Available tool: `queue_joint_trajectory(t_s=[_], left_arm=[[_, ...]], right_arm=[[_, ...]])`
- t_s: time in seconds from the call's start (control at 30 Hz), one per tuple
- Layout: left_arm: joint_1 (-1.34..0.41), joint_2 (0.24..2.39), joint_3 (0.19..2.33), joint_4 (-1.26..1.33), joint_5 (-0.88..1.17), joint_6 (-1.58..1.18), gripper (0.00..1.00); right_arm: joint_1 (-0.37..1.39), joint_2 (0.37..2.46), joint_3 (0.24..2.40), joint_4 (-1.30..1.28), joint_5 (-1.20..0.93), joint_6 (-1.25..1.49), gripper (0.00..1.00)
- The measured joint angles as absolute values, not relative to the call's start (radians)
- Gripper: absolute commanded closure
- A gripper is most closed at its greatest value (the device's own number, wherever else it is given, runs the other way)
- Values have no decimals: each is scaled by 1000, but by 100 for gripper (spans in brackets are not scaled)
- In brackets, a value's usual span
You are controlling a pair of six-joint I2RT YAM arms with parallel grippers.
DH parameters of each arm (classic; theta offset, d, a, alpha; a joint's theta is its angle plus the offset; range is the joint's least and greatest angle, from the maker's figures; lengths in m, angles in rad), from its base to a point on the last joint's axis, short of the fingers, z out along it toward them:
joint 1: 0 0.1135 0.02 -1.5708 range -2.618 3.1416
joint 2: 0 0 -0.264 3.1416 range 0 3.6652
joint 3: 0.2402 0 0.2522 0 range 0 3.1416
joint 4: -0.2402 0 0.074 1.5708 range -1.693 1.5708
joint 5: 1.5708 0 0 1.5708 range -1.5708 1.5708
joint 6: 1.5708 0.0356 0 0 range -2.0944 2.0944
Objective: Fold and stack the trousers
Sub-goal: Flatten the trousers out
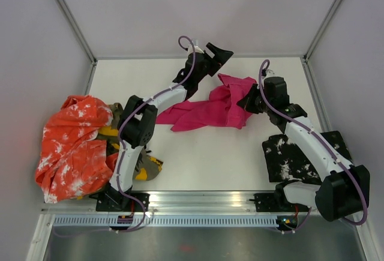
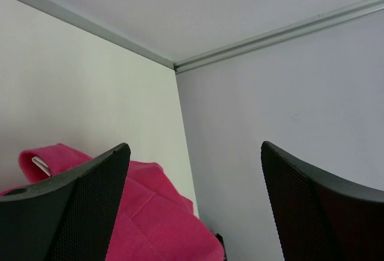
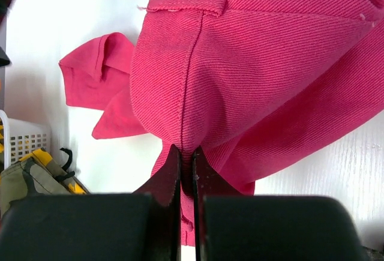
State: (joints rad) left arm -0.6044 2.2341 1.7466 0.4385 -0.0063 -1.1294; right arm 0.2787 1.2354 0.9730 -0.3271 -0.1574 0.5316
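Trousers in plain pink lie crumpled on the far middle of the table. One leg trails to the left and the bulkier part is bunched to the right.

The right gripper sits at that right-hand bunch. In its wrist view the fingers are pressed together on a fold of the pink cloth. A stitched seam runs down into the pinch, and a belt loop shows on the band above. The cloth hangs from the grip in a rounded bulge, and the rest lies on the table beyond.

The left gripper is near the back wall, just past the far edge of the pink pair. Its jaws are spread wide with nothing between them. Its wrist view shows the wall corner through the gap, with pink cloth beyond the lower part of the gap.

The orange trousers, mottled with white, are heaped at the left edge of the table. They partly cover the camouflage trousers, which show around the left arm's base.

The black trousers, splattered with white, lie at the near right under the right arm, well apart from the pink pair
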Motion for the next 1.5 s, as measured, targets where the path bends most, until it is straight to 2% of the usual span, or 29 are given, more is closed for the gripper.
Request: queue_joint_trajectory(t_s=[0.23, 0.5, 0.67, 1.1, 1.2, 1.23, 1.3, 1.33, 1.37, 1.5], left_arm=[[-628, 2245, 1821, 187, -9, -1167, 6], [-640, 2136, 1793, -189, -146, -1167, 5], [-629, 2125, 1821, -211, -144, -1168, 9], [-630, 2338, 1981, -208, -98, -1176, 18], [-630, 2390, 2063, -198, -74, -1186, 33], [-630, 2407, 2089, -189, -66, -1190, 45], [-632, 2436, 2130, -168, -49, -1200, 61], [-633, 2447, 2146, -157, -44, -1205, 87], [-635, 2456, 2156, -147, -41, -1215, 98], [-627, 2461, 2160, -133, -15, -1231, 98]], right_arm=[[279, 1232, 971, -327, -130, 532, 100], [279, 1240, 971, -327, -104, 535, 100], [279, 1240, 971, -328, -105, 533, 100], [279, 1237, 958, -327, -128, 524, 100], [279, 1232, 954, -327, -135, 515, 100], [279, 1229, 953, -328, -135, 511, 100], [279, 1221, 946, -328, -137, 501, 100], [279, 1216, 942, -329, -137, 497, 100], [279, 1212, 938, -329, -136, 493, 100], [279, 1208, 937, -334, -125, 482, 100]])
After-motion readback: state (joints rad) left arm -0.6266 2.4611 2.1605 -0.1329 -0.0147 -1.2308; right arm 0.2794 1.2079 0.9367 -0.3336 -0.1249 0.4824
